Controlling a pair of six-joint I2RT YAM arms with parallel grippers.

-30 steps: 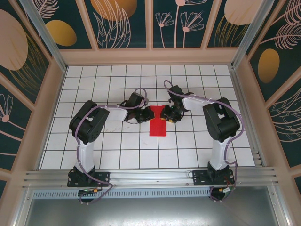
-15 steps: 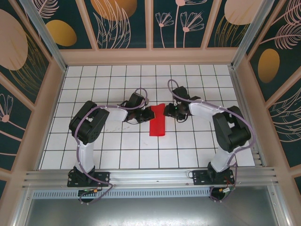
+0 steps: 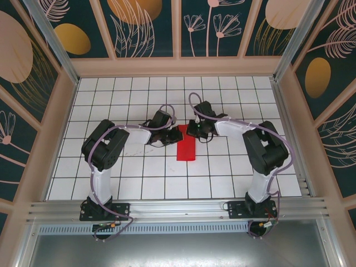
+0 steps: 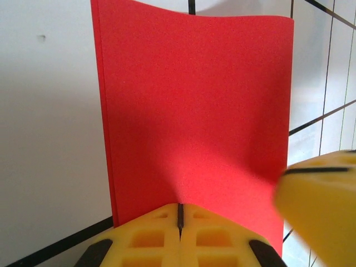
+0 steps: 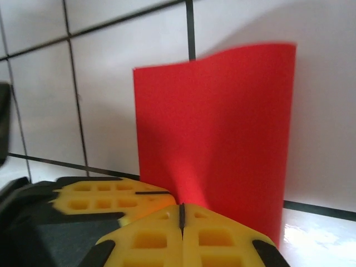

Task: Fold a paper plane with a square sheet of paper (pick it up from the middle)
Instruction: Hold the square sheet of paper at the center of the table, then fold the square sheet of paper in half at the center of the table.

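A robot test cell in a lab is suggested by a white gridded table [image 3: 139,183] that is walled around by floral printed panels [image 3: 144,28] and edged at its near side by aluminium rails [image 3: 178,207].

The left gripper [image 3: 178,134] and right gripper [image 3: 192,130] crowd together at the far edge of the red sheet [image 3: 187,150], blocking each other sideways. The table [image 3: 139,178] lies open around its other edges.

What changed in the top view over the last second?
The right end effector swung out to the right, then came back left onto the far end of the folded bright red paper sheet, elbow following. Less of that far end shows now. Its wrist view shows the jaws shut on the paper's edge. Unchanged: the left end effector, shut on the same end, and the paper's spot.
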